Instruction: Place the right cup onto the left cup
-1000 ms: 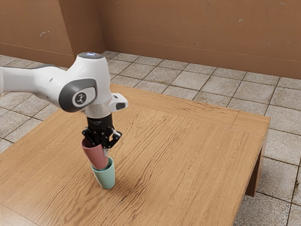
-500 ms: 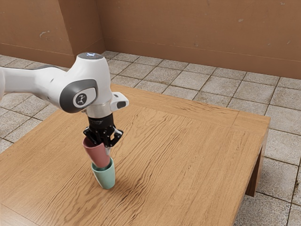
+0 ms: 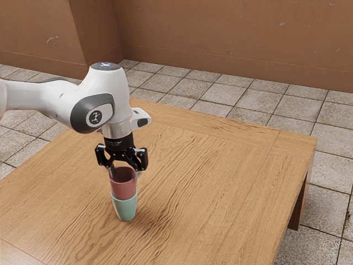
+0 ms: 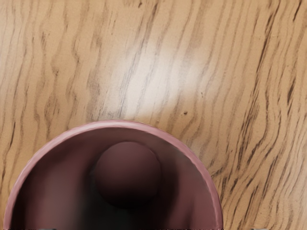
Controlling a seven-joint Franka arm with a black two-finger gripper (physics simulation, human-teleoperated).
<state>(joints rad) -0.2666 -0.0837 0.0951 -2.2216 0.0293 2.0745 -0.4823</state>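
Observation:
My gripper [image 3: 124, 172] stands open in the exterior view, its fingers spread to either side of the pink cup's rim. The pink cup [image 3: 123, 187] is upright, its lower part inside the mouth of the green cup [image 3: 125, 208], which stands upright on the table. In the wrist view the open mouth of the pink cup [image 4: 192, 191] lies just under the hand, its round bottom visible inside. The pink cup hides the green cup's inside.
The wooden table [image 3: 220, 187] extends around the cups, with its edge and a leg toward the exterior view's right. Stone floor tiles [image 3: 331, 154] and a brown wall [image 3: 231, 38] lie beyond it.
My gripper has opened and let go of the pink cup. That cup has gone from tilted to upright and sits lower in the green cup, which has straightened slightly.

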